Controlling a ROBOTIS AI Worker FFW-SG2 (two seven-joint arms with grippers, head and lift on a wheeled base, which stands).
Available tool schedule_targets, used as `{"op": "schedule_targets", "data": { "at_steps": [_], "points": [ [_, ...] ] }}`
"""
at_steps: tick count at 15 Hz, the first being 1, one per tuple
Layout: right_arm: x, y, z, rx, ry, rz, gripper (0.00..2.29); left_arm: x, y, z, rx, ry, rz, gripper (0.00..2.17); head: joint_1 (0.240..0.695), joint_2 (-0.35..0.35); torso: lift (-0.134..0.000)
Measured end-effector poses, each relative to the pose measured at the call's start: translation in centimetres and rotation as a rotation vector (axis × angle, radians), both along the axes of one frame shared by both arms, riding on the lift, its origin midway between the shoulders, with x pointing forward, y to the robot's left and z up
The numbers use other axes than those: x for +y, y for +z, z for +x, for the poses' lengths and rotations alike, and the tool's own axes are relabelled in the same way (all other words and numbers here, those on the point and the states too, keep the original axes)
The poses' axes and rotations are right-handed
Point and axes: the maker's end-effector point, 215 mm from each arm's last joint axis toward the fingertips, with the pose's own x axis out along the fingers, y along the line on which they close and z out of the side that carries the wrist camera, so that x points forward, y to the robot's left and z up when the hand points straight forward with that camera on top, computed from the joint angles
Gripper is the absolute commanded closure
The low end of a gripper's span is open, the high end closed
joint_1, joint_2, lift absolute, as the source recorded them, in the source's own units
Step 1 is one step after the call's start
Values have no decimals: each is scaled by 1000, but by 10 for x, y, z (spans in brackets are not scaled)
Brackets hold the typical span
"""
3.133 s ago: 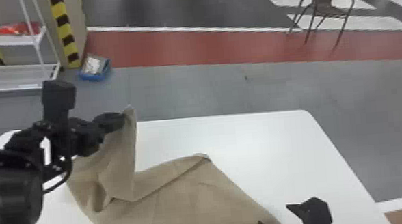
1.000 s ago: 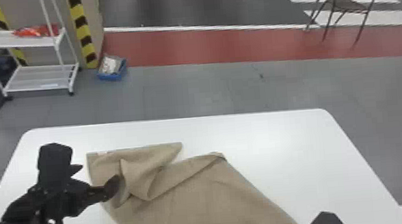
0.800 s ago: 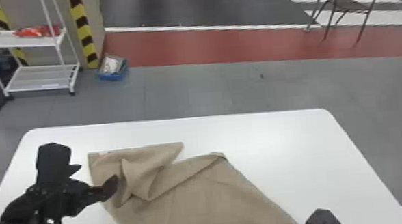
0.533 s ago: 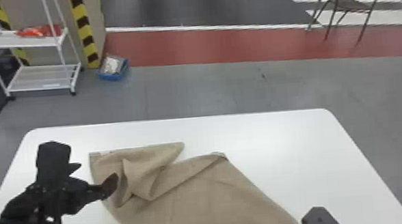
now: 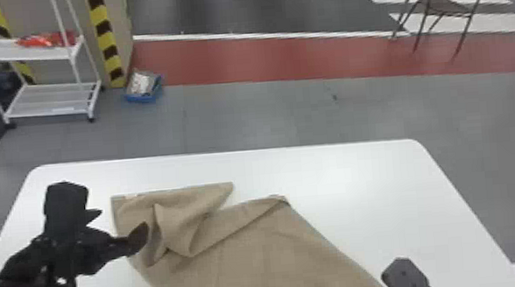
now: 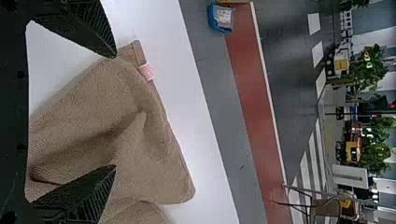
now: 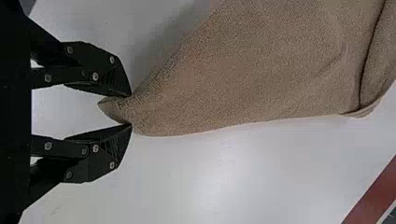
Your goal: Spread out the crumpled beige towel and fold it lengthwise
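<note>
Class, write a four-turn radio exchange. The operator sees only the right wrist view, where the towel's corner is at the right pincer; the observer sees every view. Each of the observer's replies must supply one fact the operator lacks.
Operator: I see the towel narrow to a corner between the fingers of the right pincer. Where is the left pincer?
Observer: At the towel's left end, as the head view shows.
Operator: Does the towel lie flat there?
Observer: No, that end is bunched into raised folds.
</note>
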Motion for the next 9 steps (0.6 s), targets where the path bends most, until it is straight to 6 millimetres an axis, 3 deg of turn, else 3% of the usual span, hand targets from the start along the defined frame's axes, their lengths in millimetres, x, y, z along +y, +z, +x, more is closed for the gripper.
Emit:
{"op": "schedule_targets", "data": {
  "at_steps": [2,4,7,9],
  "points": [
    [-9,16,14,-80,-5,-3,2040,2,0,0,-1,0,2,36,695,-157,0],
    [-36,38,29,-153,-60,16,2040,5,-3,-3,6,-3,1,36,695,-188,0],
    [-94,75,55,-248,-188,43,2037,6,-8,-11,24,-39,-5,90,695,-256,0],
    [-112,80,62,-262,-233,51,2037,9,-4,-13,4,-101,-11,154,695,-274,0]
  ]
}}
